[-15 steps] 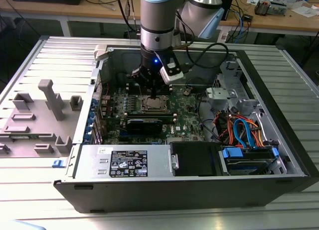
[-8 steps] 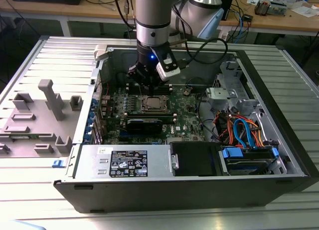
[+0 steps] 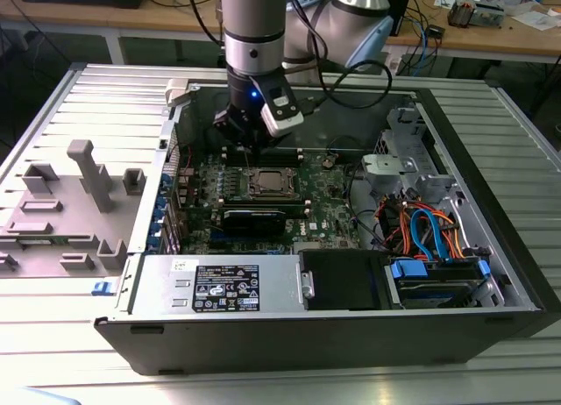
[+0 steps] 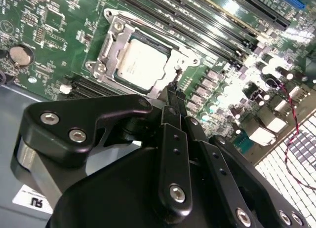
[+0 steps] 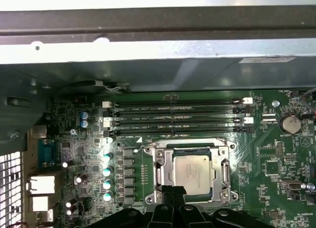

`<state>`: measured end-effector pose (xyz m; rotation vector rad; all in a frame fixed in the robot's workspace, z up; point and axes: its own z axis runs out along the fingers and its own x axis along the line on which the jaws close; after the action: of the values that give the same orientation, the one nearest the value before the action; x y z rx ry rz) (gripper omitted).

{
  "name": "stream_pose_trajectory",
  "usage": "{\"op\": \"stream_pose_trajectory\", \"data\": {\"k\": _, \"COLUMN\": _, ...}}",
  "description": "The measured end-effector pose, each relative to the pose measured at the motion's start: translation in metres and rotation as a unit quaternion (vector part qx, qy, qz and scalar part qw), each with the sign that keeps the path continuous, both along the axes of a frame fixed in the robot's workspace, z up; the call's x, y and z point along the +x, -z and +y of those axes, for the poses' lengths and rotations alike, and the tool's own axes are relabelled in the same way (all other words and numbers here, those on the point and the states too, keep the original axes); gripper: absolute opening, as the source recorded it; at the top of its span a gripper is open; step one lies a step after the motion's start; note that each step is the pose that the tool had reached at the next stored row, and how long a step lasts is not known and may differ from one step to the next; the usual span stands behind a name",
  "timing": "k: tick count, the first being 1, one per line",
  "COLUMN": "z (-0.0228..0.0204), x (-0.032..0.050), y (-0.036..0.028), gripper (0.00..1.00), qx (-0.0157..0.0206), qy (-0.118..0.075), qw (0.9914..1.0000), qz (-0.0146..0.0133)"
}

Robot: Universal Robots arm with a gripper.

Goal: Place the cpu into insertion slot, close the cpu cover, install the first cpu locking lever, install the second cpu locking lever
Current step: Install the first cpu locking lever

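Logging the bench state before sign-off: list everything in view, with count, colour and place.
cpu: one, silvery-tan, seated in the insertion slot.
insertion slot: one, dark rim, mid motherboard.
cpu cover: one, silvery-grey frame, closed around the cpu.
motherboard: one, green, on the case floor.
memory slots: a row, black, beside the socket.
computer case: one, dark grey, open, on the table.
cables: a bundle, orange, blue and black, at the exterior view's right of the case.
fixture blocks: several, grey, on the table at the exterior view's left.
table: one, ribbed light grey.
gripper: one, black, fingertips at the socket's edge.
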<state>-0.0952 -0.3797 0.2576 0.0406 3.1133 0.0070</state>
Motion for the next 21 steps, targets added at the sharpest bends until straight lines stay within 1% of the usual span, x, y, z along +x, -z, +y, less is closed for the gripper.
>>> {"op": "stream_pose_trajectory", "data": {"k": 3, "z": 0.0017, "x": -0.0082, "y": 0.0, "gripper": 0.11, "qx": 0.0, "qy": 0.0, "qw": 1.0, "qz": -0.0007}}
{"op": "stream_pose_trajectory", "data": {"k": 6, "z": 0.0035, "x": -0.0146, "y": 0.0, "gripper": 0.11, "qx": 0.0001, "qy": 0.0, "qw": 1.0, "qz": -0.0008}}
{"op": "stream_pose_trajectory", "data": {"k": 9, "z": 0.0067, "x": -0.0209, "y": 0.0, "gripper": 0.11, "qx": 0.0001, "qy": 0.0, "qw": 1.0, "qz": -0.0008}}
{"op": "stream_pose_trajectory", "data": {"k": 12, "z": 0.0135, "x": -0.0261, "y": 0.0, "gripper": 0.11, "qx": 0.0002, "qy": 0.0, "qw": 1.0, "qz": -0.0008}}
{"op": "stream_pose_trajectory", "data": {"k": 16, "z": 0.018, "x": -0.0305, "y": 0.0, "gripper": 0.11, "qx": 0.0005, "qy": 0.0, "qw": 1.0, "qz": -0.0008}}
{"op": "stream_pose_trajectory", "data": {"k": 21, "z": 0.0247, "x": -0.0318, "y": 0.0, "gripper": 0.11, "qx": 0.0007, "qy": 0.0, "qw": 1.0, "qz": -0.0008}}
